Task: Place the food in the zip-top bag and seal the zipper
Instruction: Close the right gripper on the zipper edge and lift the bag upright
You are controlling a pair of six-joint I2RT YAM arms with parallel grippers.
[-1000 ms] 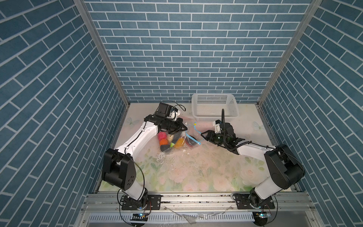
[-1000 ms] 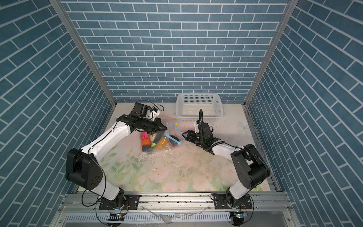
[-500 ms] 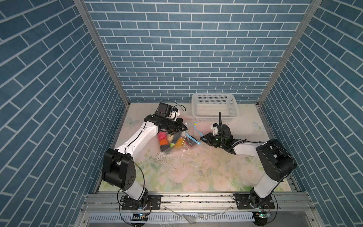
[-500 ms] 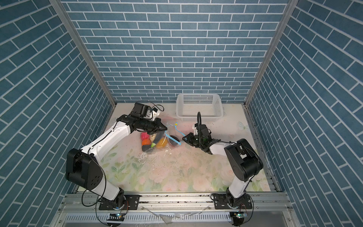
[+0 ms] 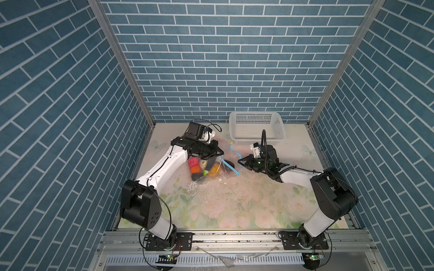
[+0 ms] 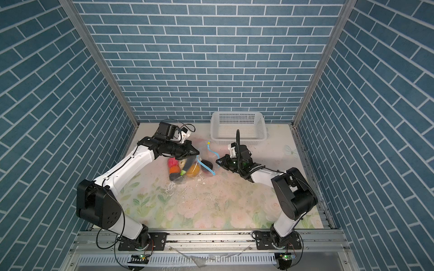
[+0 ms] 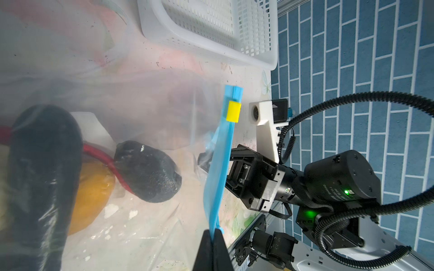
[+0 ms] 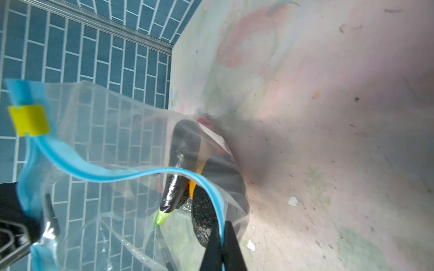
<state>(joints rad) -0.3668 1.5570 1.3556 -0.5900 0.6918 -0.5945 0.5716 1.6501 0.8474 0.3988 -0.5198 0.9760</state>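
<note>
blue brick walls (image 5: pixel 211 70) close round a floral worktop (image 5: pixel 234 206). the clear, crinkly zip-top bag (image 5: pixel 226 154) sits between the tools, with food (image 5: pixel 195 169) heaped inside just beside the left tool (image 7: pixel 213 244). it and the right tool (image 8: pixel 222 239) each pinch the light blue zipper (image 8: pixel 131 174). only the wrist views show that pinch, and only the top views show the pink bumpy ball (image 5: pixel 193 161). a white basket (image 5: pixel 279 138) stands just behind the right tool. open worktop lies toward the arm bases.

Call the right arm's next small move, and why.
Probably ease the right gripper away from the left gripper to pull the zipper taut. Both are shut on it, it bows slack between them, and its lips seem to part from the yellow tab, so the bag looks unsealed.
</note>
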